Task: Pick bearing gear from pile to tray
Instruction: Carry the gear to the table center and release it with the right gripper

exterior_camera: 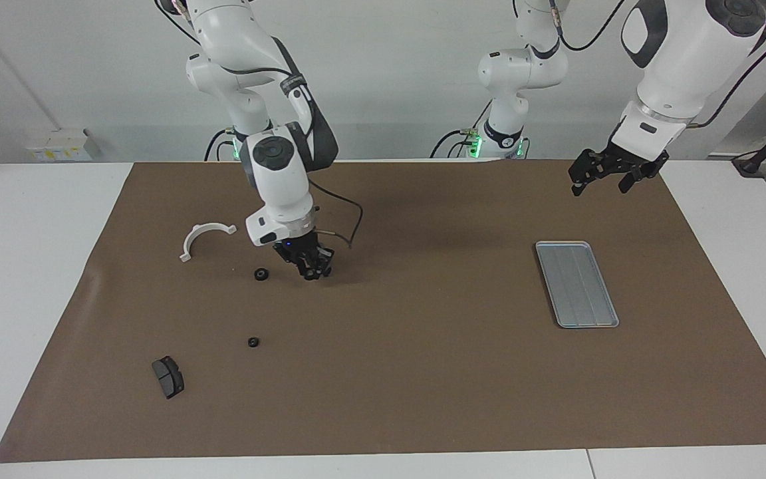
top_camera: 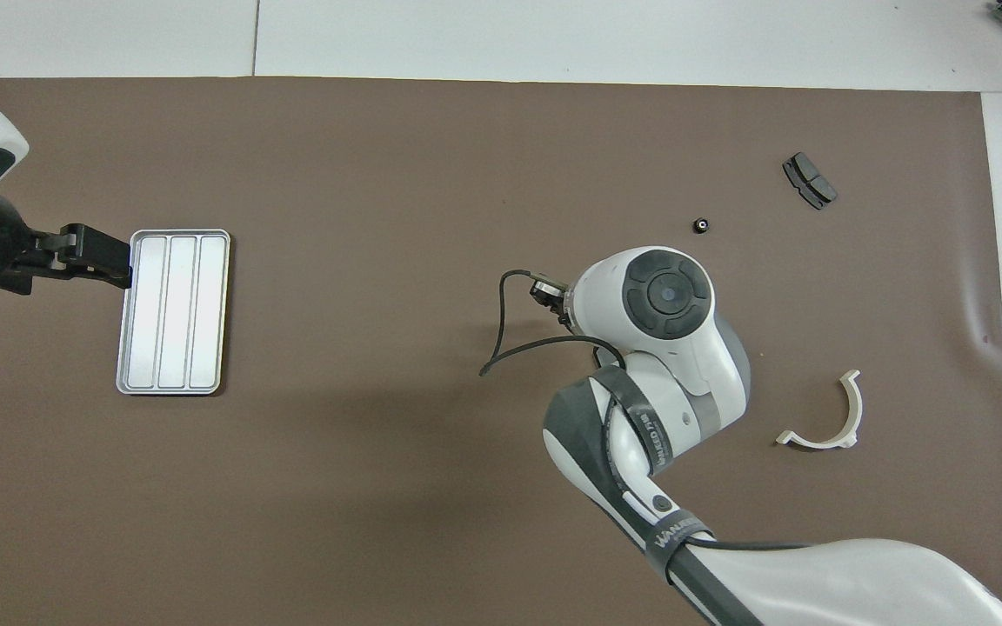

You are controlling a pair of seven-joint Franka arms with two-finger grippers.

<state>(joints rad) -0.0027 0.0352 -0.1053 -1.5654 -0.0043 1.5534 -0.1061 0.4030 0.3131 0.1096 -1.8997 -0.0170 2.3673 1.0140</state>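
Right tool low over the brown counter mat; can't tell whether its fingers are closed or gripping anything. Bearing gear lies just beside it, toward the right arm's end. White bracket is past that gear. A smaller gear and a brake pad lie farther from the robots. Tray is well apart, toward the left arm's end. Left tool waits there over the mat, fingers spread.
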